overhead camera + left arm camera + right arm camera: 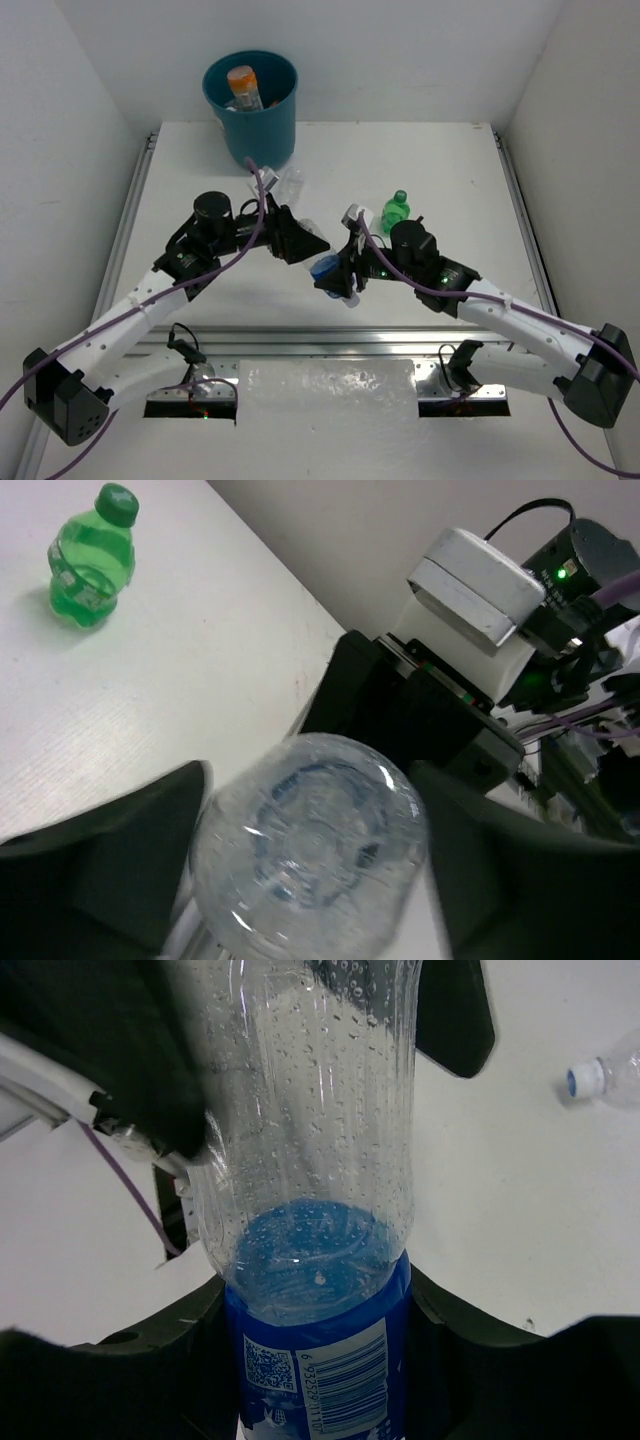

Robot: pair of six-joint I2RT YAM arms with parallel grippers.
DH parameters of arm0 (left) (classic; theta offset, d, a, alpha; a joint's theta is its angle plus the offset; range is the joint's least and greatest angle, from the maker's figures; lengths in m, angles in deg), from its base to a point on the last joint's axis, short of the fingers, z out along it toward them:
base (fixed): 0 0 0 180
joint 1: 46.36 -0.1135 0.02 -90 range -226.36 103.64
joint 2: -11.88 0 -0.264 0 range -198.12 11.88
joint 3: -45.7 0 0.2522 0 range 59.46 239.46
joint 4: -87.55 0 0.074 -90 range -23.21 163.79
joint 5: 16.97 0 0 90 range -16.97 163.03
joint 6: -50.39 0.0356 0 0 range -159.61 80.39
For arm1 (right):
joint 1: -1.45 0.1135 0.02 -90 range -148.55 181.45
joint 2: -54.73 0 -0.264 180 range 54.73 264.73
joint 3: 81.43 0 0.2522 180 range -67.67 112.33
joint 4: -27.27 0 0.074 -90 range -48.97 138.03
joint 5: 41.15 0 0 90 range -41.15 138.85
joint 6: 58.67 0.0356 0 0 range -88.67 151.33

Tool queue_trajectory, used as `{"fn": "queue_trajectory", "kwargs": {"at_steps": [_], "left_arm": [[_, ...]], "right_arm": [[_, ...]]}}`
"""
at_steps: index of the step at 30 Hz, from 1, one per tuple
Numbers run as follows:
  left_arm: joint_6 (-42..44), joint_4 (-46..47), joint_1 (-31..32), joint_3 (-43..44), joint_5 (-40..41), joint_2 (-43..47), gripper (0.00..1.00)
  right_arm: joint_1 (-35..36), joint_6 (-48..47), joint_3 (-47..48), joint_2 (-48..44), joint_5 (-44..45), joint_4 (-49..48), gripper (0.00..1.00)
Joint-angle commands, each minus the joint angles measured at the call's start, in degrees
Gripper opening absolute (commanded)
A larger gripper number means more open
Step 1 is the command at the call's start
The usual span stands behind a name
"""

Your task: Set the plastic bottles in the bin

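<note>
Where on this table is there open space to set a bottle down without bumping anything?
Bare table runs from the green bottle to the right rail, and in the back-left corner beside the bin. Crowded: the centre, where the left gripper and right gripper meet on the blue-labelled bottle, and the clear bottle by the bin's base.

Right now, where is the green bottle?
In the top view the green bottle stands on the table right of centre, just behind the right arm, well clear of the bin at the back, left of centre.
</note>
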State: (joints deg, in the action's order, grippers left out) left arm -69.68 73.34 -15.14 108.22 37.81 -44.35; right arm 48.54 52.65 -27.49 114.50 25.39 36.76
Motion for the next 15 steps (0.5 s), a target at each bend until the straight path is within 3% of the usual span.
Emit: {"fn": "queue_trajectory", "kwargs": {"at_steps": [1, 2, 3, 4, 6, 7, 8, 12, 13, 15], "left_arm": [[-1.9, 6.8, 0.6, 2.0, -0.6, -0.4, 0.7], [-2.4, 7.7, 0.7, 2.3, -1.1, -0.9, 0.51], [-3.2, 7.8, 0.7, 2.7, -1.7, -1.4, 0.14], [-3.3, 7.7, 0.7, 4.0, -2.3, -2.7, 0.05], [-3.3, 6.4, 0.7, 5.3, -3.3, -3.9, 0.0], [-3.0, 5.7, 0.8, 6.9, -2.1, -4.2, 0.0], [-1.9, 3.2, 0.6, 7.9, 0.0, -4.2, 0.0], [1.7, -11.3, -2.6, 21.9, 22.1, -6.3, 0.0], [1.8, -13.5, -5.5, 29.3, 30.7, -8.5, 0.0], [1.6, -17.6, -8.9, 36.5, 38.3, -11.6, 0.0]], "right_arm": [[0.5, -1.9, 0.2, -1.5, -6.0, -5.6, 0.26], [0.4, -1.8, 0.1, -1.6, -6.0, -5.8, 0.27], [0.3, -1.5, 0.1, -1.8, -5.5, -5.9, 0.28], [0.4, -1.3, -0.3, -2.0, -4.0, -5.9, 0.29], [0.4, -1.3, -0.5, -3.4, -1.2, -5.7, 0.41], [0.4, -1.2, -0.7, -4.0, 3.5, -4.6, 0.53], [0.3, -0.8, -0.7, -5.4, 6.5, -3.7, 0.98], [0.2, -0.1, 1.4, -9.0, 25.5, 6.6, 0.99], [0.3, 0.3, 2.8, -9.7, 29.1, 12.0, 0.99], [0.3, 1.2, 4.1, -12.2, 37.7, 18.1, 0.99]]}}
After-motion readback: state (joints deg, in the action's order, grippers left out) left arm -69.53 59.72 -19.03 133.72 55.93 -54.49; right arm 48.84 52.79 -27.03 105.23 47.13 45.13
